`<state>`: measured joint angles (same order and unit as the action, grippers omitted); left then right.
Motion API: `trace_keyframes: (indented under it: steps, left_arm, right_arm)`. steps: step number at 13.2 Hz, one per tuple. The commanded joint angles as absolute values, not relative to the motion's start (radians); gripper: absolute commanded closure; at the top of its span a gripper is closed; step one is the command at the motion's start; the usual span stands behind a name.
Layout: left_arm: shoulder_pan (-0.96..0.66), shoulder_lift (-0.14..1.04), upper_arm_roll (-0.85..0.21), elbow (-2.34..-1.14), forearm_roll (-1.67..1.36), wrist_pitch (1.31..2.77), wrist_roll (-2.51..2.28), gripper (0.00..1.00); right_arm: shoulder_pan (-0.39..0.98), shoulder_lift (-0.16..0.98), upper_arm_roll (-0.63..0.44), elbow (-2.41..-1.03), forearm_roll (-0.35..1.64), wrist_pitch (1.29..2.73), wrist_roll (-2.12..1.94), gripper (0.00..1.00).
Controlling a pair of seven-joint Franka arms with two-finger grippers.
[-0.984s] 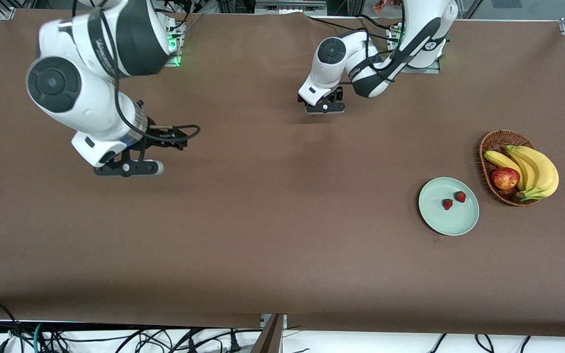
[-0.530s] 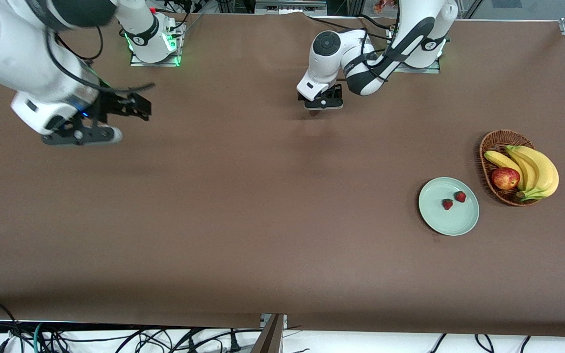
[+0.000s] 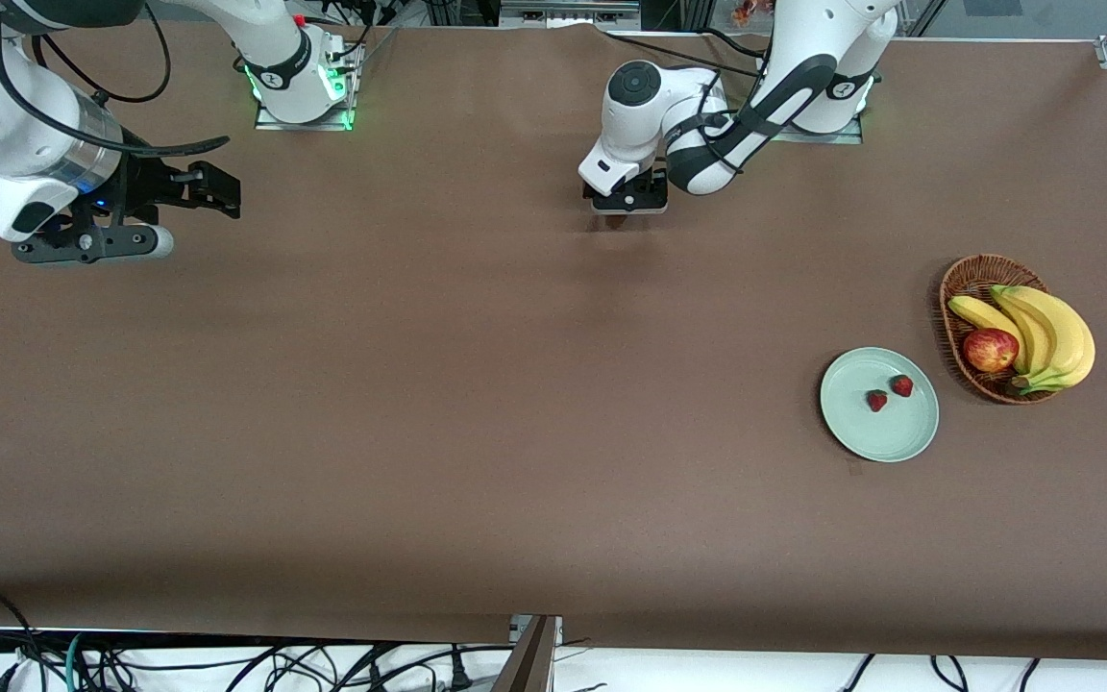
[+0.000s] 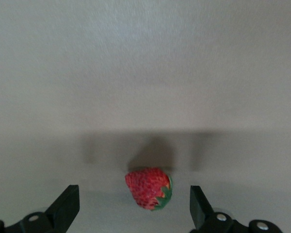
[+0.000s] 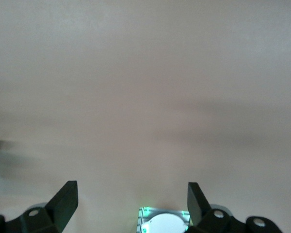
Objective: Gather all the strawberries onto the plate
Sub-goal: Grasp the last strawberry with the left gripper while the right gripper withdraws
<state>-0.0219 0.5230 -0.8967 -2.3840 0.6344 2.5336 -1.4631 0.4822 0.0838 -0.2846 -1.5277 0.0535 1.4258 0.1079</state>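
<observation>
Two strawberries (image 3: 877, 401) (image 3: 901, 385) lying in the pale mint-green plate (image 3: 851, 423), side by side but apart, toward the left arm's end of the brown bench (image 3: 515, 432). Just beside the plate, closer still to that end, a wicker basket (image 3: 963, 280) holding bananas (image 3: 1044, 332) and a red-yellow apple (image 3: 990, 350).

Third strawberry (image 4: 148, 188) resting on the bench well apart from the plate, farther from the front camera and near the left arm's base; in the front view only a dark red sliver (image 3: 617, 222) visible under the end effector. Green cap turned to one side in the left wrist view.

Left end effector (image 3: 623, 206) low over that berry, fingers (image 4: 65, 208) spread wide on either side of it, not touching, nothing gripped.

Right end effector (image 3: 92, 245) over bare bench at the right arm's end, close to the edge, fingers (image 5: 63, 204) wide apart and empty; green-lit base plate (image 5: 162, 221) of its own arm visible between them in the right wrist view.
</observation>
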Motion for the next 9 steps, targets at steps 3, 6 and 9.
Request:
trace_keyframes:
  steps: [3, 6, 9]
  left_arm:
    - [-0.055, 0.552, -0.881, -2.356, 0.676, 2.54, -1.512, 0.0]
    - [-0.061, 0.564, -0.881, -2.356, 0.733, 2.539, -1.541, 0.08]
    - [-0.061, 0.581, -0.879, -2.356, 0.819, 2.539, -1.588, 0.37]
  right_arm:
    - [0.209, -0.014, -0.017, -1.651, 0.003, 1.511, 0.072, 0.01]
    - [0.202, 0.002, -0.012, -1.611, -0.046, 1.529, 0.074, 0.01]
    - [0.202, 0.002, -0.009, -1.591, -0.048, 1.531, 0.087, 0.01]
